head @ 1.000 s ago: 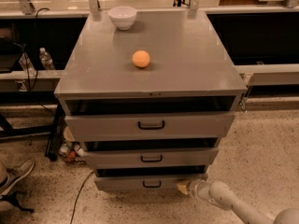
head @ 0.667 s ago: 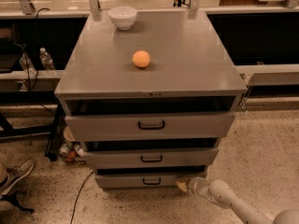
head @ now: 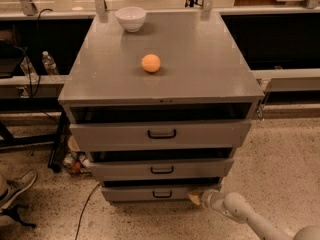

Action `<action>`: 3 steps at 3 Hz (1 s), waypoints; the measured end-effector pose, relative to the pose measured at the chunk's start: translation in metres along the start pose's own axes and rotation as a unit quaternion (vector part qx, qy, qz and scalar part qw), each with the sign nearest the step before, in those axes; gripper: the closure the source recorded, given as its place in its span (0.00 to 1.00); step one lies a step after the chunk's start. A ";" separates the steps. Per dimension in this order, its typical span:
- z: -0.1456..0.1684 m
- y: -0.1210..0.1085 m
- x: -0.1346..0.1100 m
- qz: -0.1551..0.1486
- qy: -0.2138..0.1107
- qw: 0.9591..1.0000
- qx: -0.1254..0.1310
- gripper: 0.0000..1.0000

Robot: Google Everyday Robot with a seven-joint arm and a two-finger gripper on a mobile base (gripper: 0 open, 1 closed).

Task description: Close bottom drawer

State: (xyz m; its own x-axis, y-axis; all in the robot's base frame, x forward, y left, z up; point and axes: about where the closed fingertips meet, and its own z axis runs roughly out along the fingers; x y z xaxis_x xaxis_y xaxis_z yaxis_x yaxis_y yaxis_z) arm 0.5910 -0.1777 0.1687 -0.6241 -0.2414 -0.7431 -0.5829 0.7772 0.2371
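Claw at bottom drawer front's right end; open floor right of cabinet.

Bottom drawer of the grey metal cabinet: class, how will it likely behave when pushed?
The grey metal bottom drawer looks rigid, so it should probably slide in, not flex. The gripper sits at its right end, away from the small dark handle, so an off-centre push might skew or bind it.
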 end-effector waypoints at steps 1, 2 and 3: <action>-0.018 0.003 0.014 0.017 0.008 1.000 0.011 1.00; -0.074 0.003 0.055 0.077 0.026 0.995 0.054 1.00; -0.119 0.013 0.092 0.128 0.043 0.988 0.080 1.00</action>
